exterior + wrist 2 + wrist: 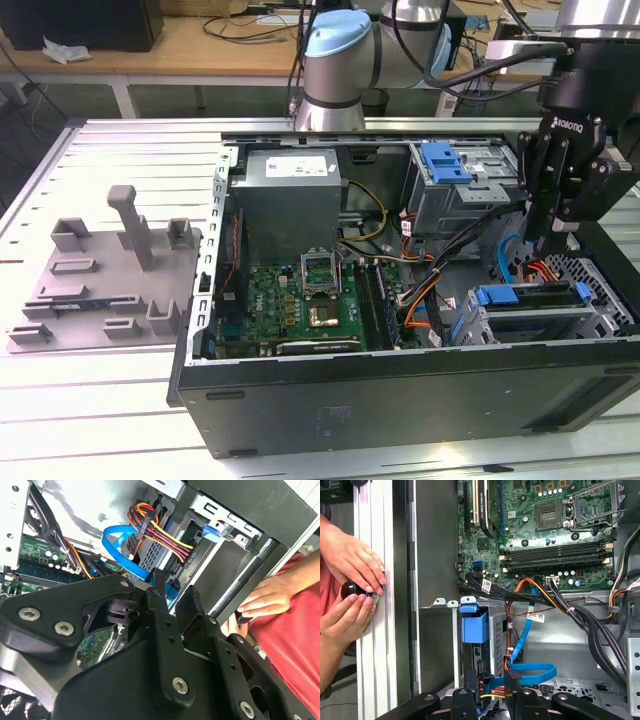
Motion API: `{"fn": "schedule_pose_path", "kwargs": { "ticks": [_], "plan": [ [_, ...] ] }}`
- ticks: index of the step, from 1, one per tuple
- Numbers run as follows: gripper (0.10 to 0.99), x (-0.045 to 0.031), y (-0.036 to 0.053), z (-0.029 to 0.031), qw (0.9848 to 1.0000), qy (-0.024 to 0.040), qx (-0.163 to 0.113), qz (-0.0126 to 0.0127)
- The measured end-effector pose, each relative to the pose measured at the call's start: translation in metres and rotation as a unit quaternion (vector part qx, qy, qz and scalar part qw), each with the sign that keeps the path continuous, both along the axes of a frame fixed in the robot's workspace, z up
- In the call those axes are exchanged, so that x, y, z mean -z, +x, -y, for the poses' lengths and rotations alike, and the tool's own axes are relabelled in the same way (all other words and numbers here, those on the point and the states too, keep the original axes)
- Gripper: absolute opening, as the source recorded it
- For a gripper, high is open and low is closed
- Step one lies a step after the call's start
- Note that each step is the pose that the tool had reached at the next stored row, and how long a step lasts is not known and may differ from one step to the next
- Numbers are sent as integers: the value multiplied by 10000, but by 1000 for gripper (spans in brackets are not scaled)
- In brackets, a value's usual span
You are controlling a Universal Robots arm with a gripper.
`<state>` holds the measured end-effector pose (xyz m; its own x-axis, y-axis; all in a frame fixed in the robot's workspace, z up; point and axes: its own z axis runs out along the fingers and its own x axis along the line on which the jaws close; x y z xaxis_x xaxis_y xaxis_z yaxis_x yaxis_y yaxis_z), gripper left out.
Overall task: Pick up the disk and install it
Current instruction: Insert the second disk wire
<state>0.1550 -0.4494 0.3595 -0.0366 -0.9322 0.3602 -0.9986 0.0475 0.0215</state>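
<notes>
Currently the gripper [553, 232] hangs inside the open computer case [400, 385], right of frame. Fingers part open, gripping nothing. Disk [535, 295] sits seated in the lower-right drive cage.

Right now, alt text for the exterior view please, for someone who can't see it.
A black gripper on a robot arm hangs over the drive bay at the exterior view's right of an open computer case, above a blue-framed disk seated in the bay. The green motherboard lies exposed mid-case; a grey fixture plate sits on the table at the left.
</notes>
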Motion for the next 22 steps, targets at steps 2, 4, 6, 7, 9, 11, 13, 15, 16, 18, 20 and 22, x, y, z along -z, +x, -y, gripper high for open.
{"fn": "schedule_pose_path", "kwargs": {
  "ticks": [2,4,6,7,9,11,13,15,16,18,20,22],
  "plan": [
    [361,2,0,-1,10000,1,83,0],
    [361,3,0,-1,9998,2,191,0],
    [361,4,0,-1,9995,1,318,0],
    [361,6,0,-1,9994,2,354,0],
    [361,6,-1,-1,9992,1,398,0],
    [361,6,0,-1,9992,1,409,0],
    [361,6,2,-1,9991,1,416,0],
    [361,7,13,0,9991,1,416,0],
    [361,8,18,-1,9991,1,416,0],
    [361,9,22,0,9991,1,417,0],
    [361,12,25,0,9991,1,417,0],
    [361,17,31,-1,9991,1,418,0]
  ]
}}
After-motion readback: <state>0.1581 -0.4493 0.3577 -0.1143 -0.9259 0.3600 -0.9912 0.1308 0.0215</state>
